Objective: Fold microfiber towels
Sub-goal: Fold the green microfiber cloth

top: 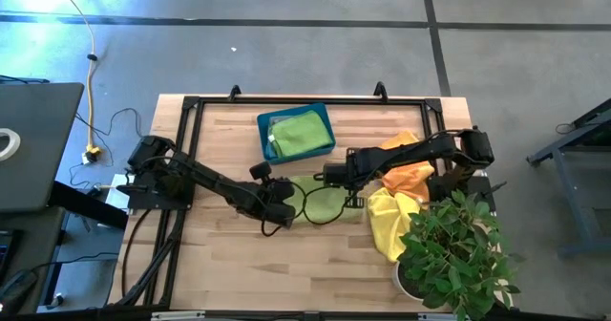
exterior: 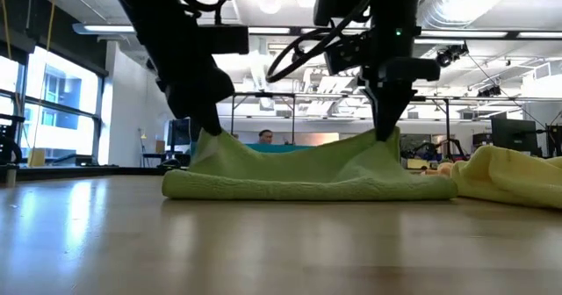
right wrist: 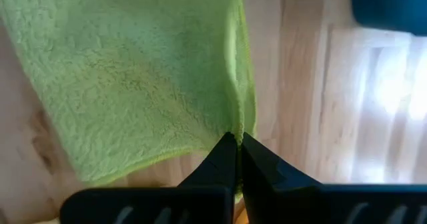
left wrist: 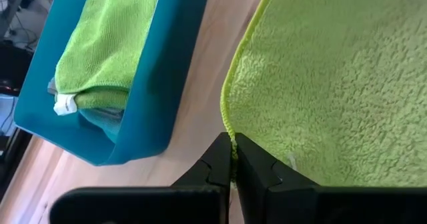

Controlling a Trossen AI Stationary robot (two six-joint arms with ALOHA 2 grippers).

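A lime green microfiber towel (top: 323,203) lies mid-table, its underside resting on the wood (exterior: 290,190). My left gripper (left wrist: 232,171) is shut on it at the towel's left side (exterior: 213,130). My right gripper (right wrist: 238,154) is shut on it at the right side (exterior: 386,133). Both held points are raised, and the edge between them sags (exterior: 303,150). Another green towel (top: 296,133) lies folded in the teal bin (top: 263,122). An orange towel (top: 409,173) and a yellow towel (top: 389,224) lie crumpled at the right. My left gripper pinches the lime towel's hemmed edge (left wrist: 230,136) between its two fingertips, slanting down from the table's left. That part is lifted off the table while the towel's lower part stays on the wood. My right gripper pinches the towel's edge (right wrist: 241,125) where the cloth bunches into a ridge, fingers pointing almost straight down. The held part stands raised, the cloth slack below it, and the rest lies on the table.
The teal bin stands just beyond the towel toward the far edge. A potted plant (top: 456,254) fills the near right corner beside the yellow towel. Bare wood lies along the near edge (top: 286,264). A black frame (top: 191,106) rims the table.
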